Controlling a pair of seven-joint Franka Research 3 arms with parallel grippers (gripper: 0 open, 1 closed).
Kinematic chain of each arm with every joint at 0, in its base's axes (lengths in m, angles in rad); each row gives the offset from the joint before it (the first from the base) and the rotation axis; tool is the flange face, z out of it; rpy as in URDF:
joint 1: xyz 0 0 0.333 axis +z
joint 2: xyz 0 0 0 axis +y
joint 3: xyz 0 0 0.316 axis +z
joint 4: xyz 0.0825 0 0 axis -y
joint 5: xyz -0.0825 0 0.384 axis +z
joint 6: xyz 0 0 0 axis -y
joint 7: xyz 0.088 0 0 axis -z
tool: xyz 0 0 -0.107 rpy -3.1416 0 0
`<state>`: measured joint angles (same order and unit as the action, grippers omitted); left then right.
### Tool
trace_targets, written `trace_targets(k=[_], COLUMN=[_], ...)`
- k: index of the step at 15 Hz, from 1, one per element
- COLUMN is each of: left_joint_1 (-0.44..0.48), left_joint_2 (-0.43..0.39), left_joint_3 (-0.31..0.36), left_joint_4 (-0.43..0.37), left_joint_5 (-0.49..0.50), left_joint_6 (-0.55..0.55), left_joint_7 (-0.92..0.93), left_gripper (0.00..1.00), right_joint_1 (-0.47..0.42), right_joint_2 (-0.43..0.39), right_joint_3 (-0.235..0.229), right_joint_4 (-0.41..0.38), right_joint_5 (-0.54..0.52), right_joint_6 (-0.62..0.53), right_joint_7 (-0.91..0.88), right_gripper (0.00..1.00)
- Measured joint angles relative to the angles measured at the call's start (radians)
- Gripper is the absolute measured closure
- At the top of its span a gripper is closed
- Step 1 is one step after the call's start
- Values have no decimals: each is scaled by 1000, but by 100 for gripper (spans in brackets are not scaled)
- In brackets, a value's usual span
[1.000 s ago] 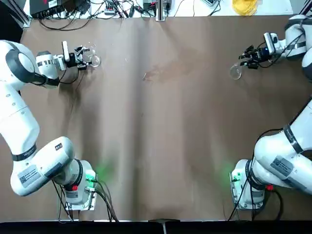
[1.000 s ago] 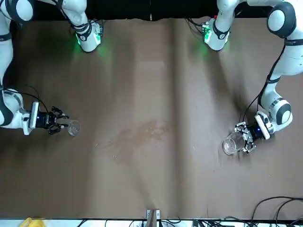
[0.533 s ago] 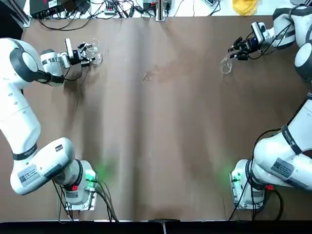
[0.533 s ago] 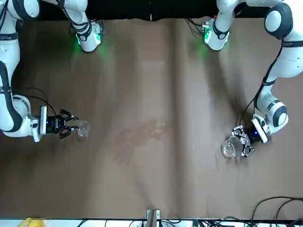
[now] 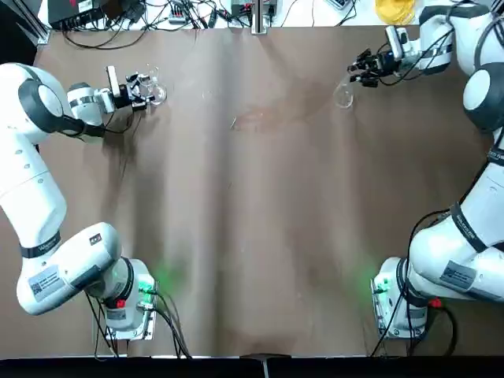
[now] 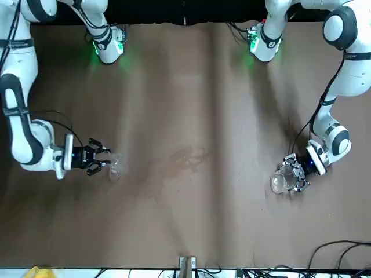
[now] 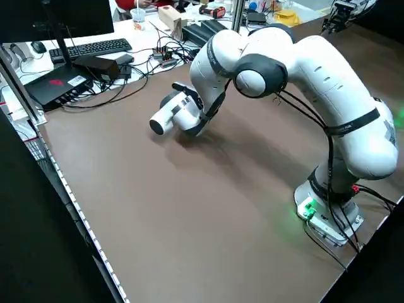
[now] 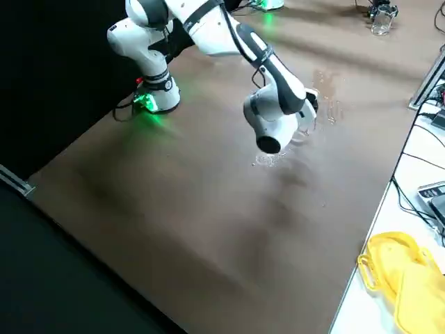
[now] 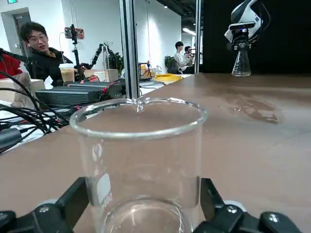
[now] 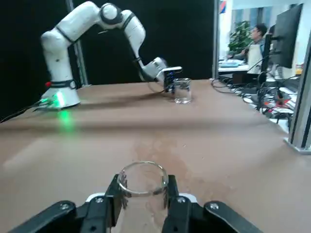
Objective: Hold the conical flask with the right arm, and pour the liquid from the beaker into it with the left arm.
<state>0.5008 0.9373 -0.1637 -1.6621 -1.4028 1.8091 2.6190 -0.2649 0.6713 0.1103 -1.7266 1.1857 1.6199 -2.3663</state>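
The brown bench is read as a clock in the top view, with twelve o'clock at the edge opposite the arm bases. A damp-looking patch lies near twelve.

The left gripper is between ten and eleven o'clock. Its jaws stand widely parted, one on either side of the beaker, but do not grip its wall; the beaker is upright, mouth up. The right gripper, between one and two o'clock, has its jaws drawn in more narrowly and closed about the neck of the conical flask, whose mouth is up and whose broad base is below. The flask is toward three o'clock from the beaker, well apart from it.

The left arm reaches up from a base near eight o'clock, the right arm from one near four. Beyond the bench edge are cables near eleven and a yellow object near one.

Progress: only the flask is grasped, and so the preparatory stage appears incomplete. Left to do are gripping the beaker, bringing the two mouths together, tilting the beaker and transferring the liquid. The amount of liquid in either vessel cannot be told. The next move probably calls for closing the left jaws on the beaker, both vessels being kept level.
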Motion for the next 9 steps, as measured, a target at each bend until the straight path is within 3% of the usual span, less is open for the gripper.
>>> trace_targets(k=[6,9], left_joint_1=[-2,-14], left_joint_2=[8,16], left_joint_3=[0,0], left_joint_4=[0,-1], left_joint_5=[-13,-42], left_joint_6=[0,0], left_joint_7=[0,0], left_gripper=[0,0], right_joint_1=[171,297], right_joint_2=[-61,-96], right_joint_3=[4,6], right_joint_4=[-97,-129], right_joint_5=[194,336], right_joint_6=[176,337], right_joint_7=[0,1], right_gripper=[61,61])
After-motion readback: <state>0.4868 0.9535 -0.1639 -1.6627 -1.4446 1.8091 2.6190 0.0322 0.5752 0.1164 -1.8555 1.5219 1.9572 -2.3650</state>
